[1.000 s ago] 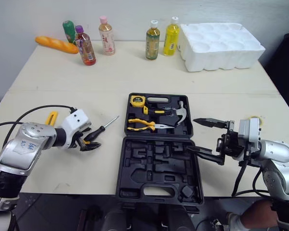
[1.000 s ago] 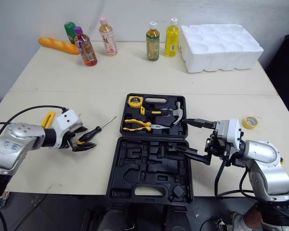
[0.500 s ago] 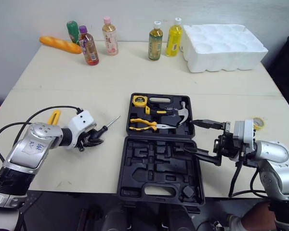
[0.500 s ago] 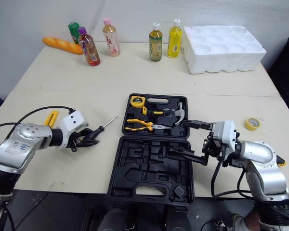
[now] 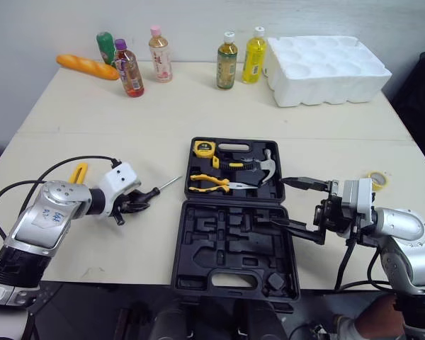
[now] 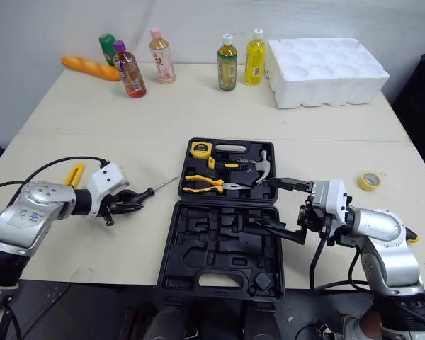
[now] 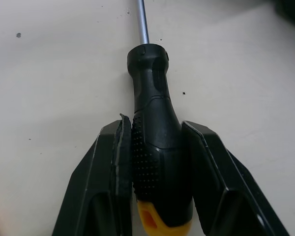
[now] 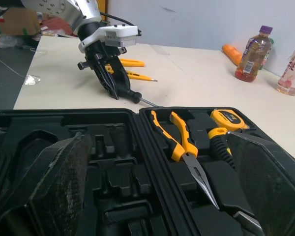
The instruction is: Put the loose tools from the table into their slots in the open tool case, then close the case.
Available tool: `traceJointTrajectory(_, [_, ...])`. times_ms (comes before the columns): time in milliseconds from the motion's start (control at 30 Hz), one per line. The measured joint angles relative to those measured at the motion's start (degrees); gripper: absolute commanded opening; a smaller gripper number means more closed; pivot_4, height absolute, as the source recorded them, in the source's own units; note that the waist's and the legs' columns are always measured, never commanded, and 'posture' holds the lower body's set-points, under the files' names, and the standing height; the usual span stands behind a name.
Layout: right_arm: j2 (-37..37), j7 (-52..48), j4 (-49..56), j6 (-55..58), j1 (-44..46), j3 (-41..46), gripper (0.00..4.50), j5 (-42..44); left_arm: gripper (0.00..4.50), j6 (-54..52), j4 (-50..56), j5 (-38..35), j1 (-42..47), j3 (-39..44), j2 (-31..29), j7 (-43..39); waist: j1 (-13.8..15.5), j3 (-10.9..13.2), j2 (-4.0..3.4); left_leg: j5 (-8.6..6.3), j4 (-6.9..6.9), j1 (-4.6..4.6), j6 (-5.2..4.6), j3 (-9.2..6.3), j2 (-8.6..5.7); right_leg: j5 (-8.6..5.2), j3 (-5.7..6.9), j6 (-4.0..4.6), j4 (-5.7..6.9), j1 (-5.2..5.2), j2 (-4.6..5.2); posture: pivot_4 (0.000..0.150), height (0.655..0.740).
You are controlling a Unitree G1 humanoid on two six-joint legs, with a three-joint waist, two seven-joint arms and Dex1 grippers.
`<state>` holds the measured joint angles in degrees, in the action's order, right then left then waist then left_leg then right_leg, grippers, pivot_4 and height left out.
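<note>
A black-handled screwdriver [image 5: 152, 193] lies on the table left of the open black tool case [image 5: 234, 244]. My left gripper [image 5: 136, 202] is shut on its handle; in the left wrist view both fingers [image 7: 115, 162] press the handle [image 7: 156, 147], with the shaft pointing away toward the case. The case's far half holds a yellow tape measure [image 5: 202, 148], yellow-handled pliers [image 5: 211, 185] and a hammer [image 5: 263, 168]. Its near half has bare moulded slots. My right gripper [image 5: 279, 201] hangs open over the case's right edge, holding nothing.
A yellow tool [image 5: 76, 172] lies behind my left arm. A yellow tape roll [image 6: 368, 180] sits right of the case. At the table's far edge stand several bottles [image 5: 226, 59], a bread loaf [image 5: 83, 66] and a white foam tray [image 5: 326, 67].
My left gripper has closed on the screwdriver's handle, and the screwdriver has shifted slightly. The right gripper stays open in place.
</note>
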<state>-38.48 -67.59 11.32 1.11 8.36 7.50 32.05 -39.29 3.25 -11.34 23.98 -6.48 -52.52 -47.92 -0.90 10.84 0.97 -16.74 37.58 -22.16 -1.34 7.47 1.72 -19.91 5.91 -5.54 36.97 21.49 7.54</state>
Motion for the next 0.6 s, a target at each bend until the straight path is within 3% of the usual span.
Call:
traceJointTrajectory(167, [-0.5, -0.8, -0.6, -1.2, -1.7, 1.5, 4.5, 0.0, 1.15, -0.7, -1.3, -2.3, -0.3, 5.9, -1.7, -1.6, -0.6, 0.0, 0.07, 0.0, -0.02, -0.16, 0.01, -0.07, 0.03, 0.0, 0.08, 0.0, 0.08, 0.05, -0.02, 0.15, 0.74])
traceJointTrajectory(300, [-1.5, -0.8, -1.2, -1.8, -2.6, 4.1, 4.5, 0.0, 1.15, 0.3, 3.5, -6.3, 0.0, 10.3, -4.7, -6.8, -0.5, 0.0, 0.07, -0.04, 0.04, -0.2, -0.07, -0.06, -0.04, 0.01, 0.08, -0.01, 0.02, 0.01, 0.04, 0.15, 0.74])
traceJointTrajectory(600, [-3.5, -1.8, -4.2, -3.8, -4.8, 7.1, 4.5, -0.4, 1.15, 3.7, 14.2, -11.3, 4.5, 5.2, -3.3, -16.3, 0.1, 0.0, 0.08, -0.04, 0.1, -0.19, -0.07, -0.05, -0.03, 0.01, 0.06, -0.01, 0.0, 0.0, -0.05, 0.15, 0.74])
